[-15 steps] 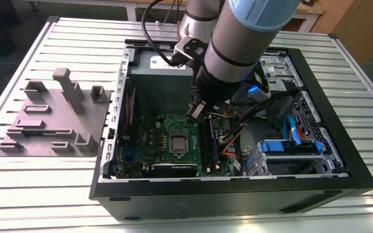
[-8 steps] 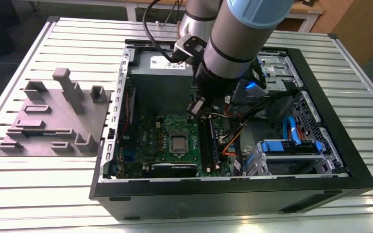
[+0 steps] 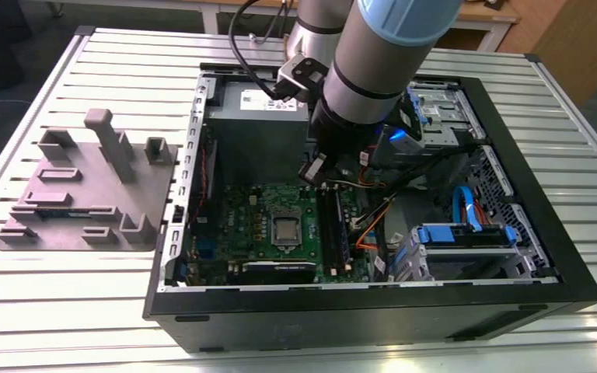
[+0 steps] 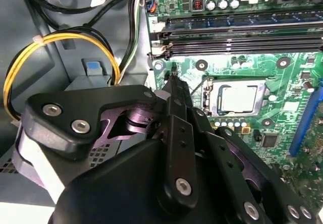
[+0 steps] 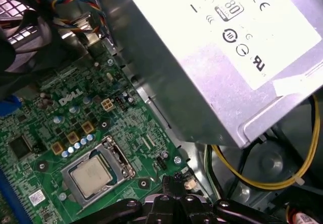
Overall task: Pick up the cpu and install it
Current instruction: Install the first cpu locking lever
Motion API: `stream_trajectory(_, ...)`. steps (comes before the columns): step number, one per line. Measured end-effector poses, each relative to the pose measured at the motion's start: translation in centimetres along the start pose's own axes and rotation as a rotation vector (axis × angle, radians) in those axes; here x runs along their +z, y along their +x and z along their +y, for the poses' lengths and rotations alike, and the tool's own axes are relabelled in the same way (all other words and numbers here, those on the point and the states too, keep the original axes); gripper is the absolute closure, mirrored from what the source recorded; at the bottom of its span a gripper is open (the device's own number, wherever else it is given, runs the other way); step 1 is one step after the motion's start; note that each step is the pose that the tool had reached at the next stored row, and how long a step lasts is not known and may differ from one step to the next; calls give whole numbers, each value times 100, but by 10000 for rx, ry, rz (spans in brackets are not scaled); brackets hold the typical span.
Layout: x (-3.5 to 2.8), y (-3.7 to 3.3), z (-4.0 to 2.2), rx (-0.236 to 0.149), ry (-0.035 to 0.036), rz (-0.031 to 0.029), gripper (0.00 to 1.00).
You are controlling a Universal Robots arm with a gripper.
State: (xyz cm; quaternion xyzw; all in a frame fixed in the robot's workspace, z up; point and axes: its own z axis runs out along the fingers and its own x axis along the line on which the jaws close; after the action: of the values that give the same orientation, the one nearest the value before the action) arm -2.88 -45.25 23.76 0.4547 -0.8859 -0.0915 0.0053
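Cpu [image 3: 286, 227] sits flat in its socket near the middle of the green motherboard [image 3: 246, 225], inside the open computer case [image 3: 382, 318] on the slatted tabletop [image 3: 71, 311], as the exterior view has it. The gripper [image 3: 315, 172] hangs over the board, just beyond the chip, toward the grey power supply [image 3: 257, 101]. A grey moulded tray [image 3: 81, 194] with upright posts lies outside the case, on the exterior view's left.

In the second wrist view the gripper's [image 4: 174, 82] fingers are pressed together into one narrow tip, with nothing between them. The tip is over the board's edge, beside the socket and apart from the cpu [image 4: 238, 99]. Black memory slots [image 4: 242, 32] run past the socket's far side, and yellow cables [image 4: 20, 77] loop over the case floor.

In the first wrist view the closed tip [image 5: 176, 179] hangs by a corner of the board, the cpu [image 5: 91, 176] lies near it, and the labelled power supply [image 5: 212, 57] looms close above.
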Motion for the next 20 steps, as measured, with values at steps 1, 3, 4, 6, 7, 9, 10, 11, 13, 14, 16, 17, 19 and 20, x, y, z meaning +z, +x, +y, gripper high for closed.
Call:
stream_trajectory(1, 4, 6, 7, -8, 5, -1, 90)
stream_trajectory(3, 6, 14, 18, -83, 9, 9, 90)
stream_trajectory(4, 8, 15, 19, -197, 0, 26, 90)
stream_trajectory(6, 9, 18, 20, -425, -18, 65, 90)
stream_trajectory(7, 8, 23, 20, -505, -24, 79, 90)
stream_trajectory(9, 7, 46, 14, -579, -30, 88, 90)
stream_trajectory(10, 4, 61, 8, -594, -31, 94, 90)
stream_trajectory(11, 2, 76, 1, -606, -31, 96, 90)
stream_trajectory(13, -3, 108, -16, -620, -30, 102, 90)
stream_trajectory(14, -5, 121, -23, -623, -22, 114, 90)
stream_trajectory(16, -9, 145, -37, -629, 2, 154, 90)
stream_trajectory(17, -11, 155, -44, -632, 14, 173, 90)
stream_trajectory(19, -15, 174, -56, -643, 35, 208, 90)
stream_trajectory(20, -16, 183, -60, -650, 38, 214, 90)
